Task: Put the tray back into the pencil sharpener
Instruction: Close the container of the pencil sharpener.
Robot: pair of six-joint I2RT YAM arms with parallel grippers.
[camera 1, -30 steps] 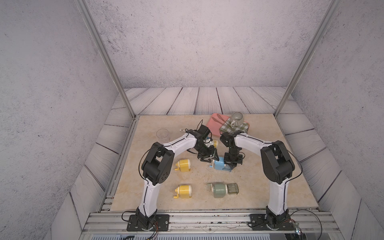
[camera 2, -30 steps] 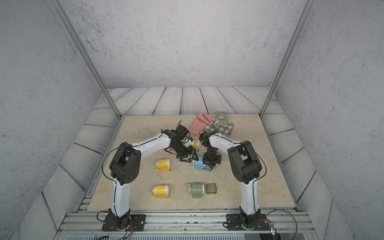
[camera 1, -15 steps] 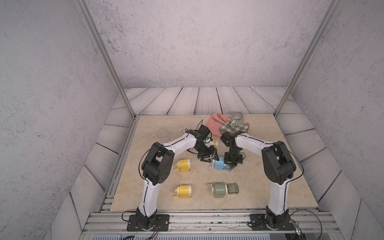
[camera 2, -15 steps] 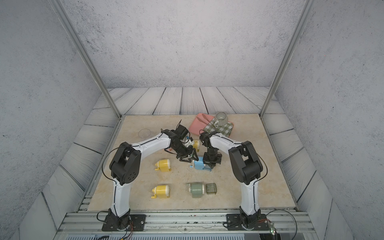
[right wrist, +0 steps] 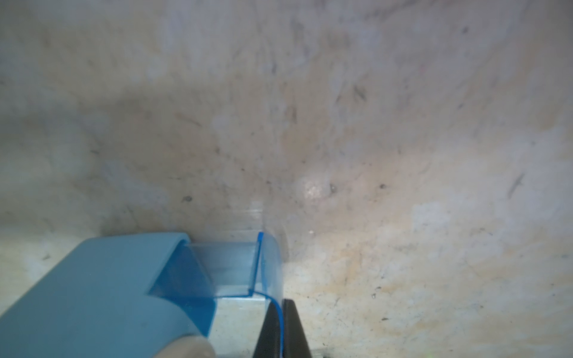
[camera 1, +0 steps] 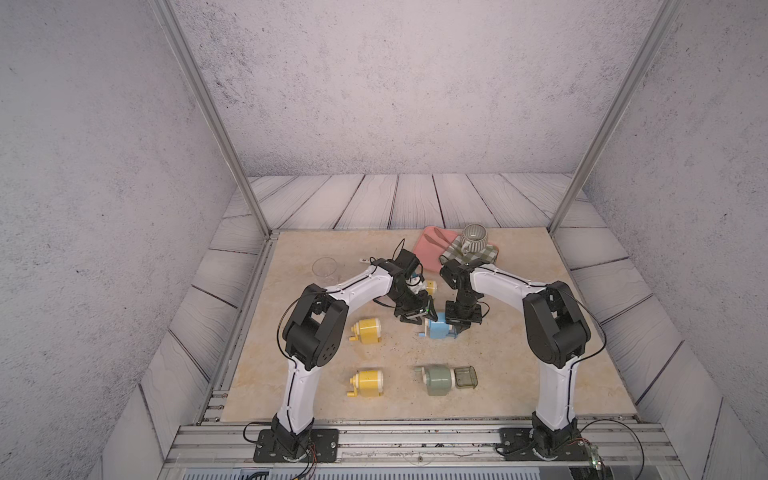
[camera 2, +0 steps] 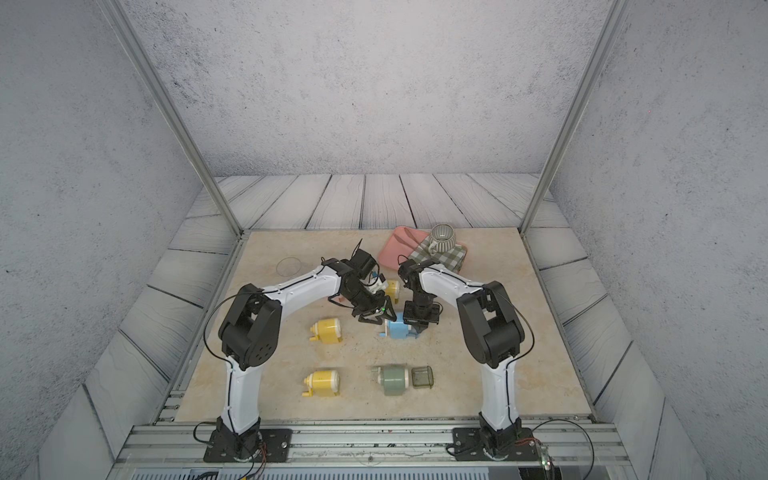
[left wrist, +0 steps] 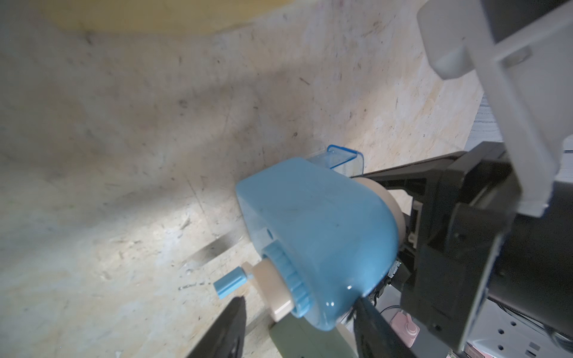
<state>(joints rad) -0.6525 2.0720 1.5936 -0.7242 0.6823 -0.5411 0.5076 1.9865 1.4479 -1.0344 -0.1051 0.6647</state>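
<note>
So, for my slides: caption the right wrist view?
Right tool pinches the clear tray, partly slid into the blue sharpener.

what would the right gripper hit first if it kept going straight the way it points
Most likely the table: the right gripper, shut on the tray, points down at a bare patch beyond its tips, though depth is unclear.

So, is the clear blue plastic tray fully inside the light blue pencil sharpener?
Partly out: the clear blue tray protrudes from the opening of the light blue sharpener, right gripper pinching its end wall.
</note>
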